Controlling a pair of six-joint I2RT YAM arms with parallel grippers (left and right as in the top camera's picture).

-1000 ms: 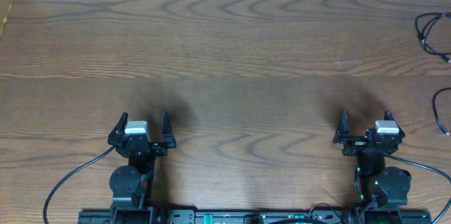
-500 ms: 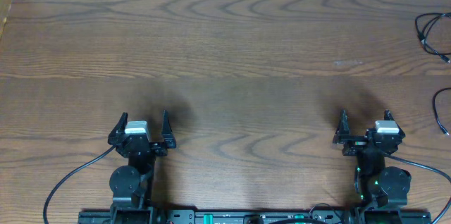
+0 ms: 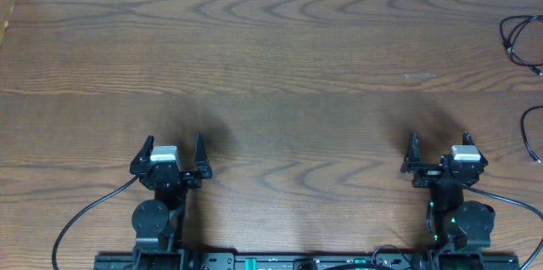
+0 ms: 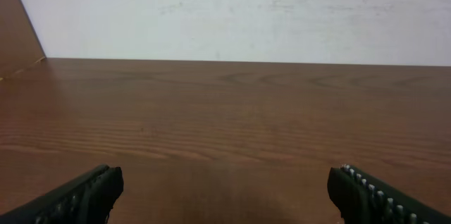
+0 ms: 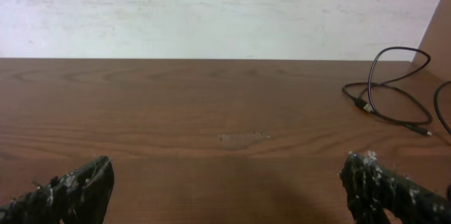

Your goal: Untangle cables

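Thin black cables (image 3: 519, 39) lie at the far right edge of the table in the overhead view, partly cut off by the frame; another black loop (image 3: 530, 138) shows lower on the right edge. In the right wrist view a black cable (image 5: 386, 89) with a small plug end curls at the far right. No white cable is in view. My left gripper (image 3: 170, 153) is open and empty at the near left, also seen in the left wrist view (image 4: 225, 192). My right gripper (image 3: 439, 151) is open and empty at the near right, also in the right wrist view (image 5: 229, 185), well short of the cables.
The brown wooden table (image 3: 271, 75) ends at a white wall at the back. A wooden side panel (image 3: 7, 2) stands at the far left. A pale scuff (image 5: 243, 137) marks the tabletop ahead of my right gripper. Thick black arm cords (image 3: 85, 215) trail near the front edge.
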